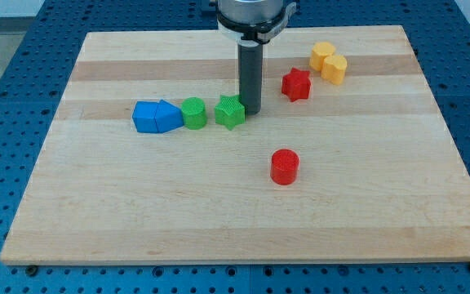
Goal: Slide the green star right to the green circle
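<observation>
Our tip (251, 112), a bare rod with nothing to clamp, touches the green plastic star (230, 112) just beside the green plastic circle (193, 113), near the wooden board (219, 212)'s middle, so we are almost done.

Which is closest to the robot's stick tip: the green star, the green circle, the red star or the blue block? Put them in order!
From my tip:
1. Green star, right beside it on the view's left.
2. Red star and green circle, on the view's right and left, too close to call.
3. Blue block, farthest on the view's left.
</observation>
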`<state>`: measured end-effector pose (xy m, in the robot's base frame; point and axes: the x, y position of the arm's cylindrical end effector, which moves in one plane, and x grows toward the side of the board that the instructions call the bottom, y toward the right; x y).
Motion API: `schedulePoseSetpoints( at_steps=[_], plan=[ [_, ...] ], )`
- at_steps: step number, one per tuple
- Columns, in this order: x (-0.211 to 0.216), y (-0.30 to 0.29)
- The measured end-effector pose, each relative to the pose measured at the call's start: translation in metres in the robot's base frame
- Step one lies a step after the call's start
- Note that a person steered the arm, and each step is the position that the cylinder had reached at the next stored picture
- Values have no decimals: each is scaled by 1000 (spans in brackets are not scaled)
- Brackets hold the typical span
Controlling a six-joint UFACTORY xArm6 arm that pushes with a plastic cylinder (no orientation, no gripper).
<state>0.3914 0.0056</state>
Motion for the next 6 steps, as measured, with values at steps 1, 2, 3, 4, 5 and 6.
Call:
schedulePoseSetpoints(
  at_steps=[1,2,3,4,5,6],
  plan=[
    [0,0],
    [0,-1],
    [0,-3],
    [0,-8],
    [0,-12],
    [0,-13]
  ],
)
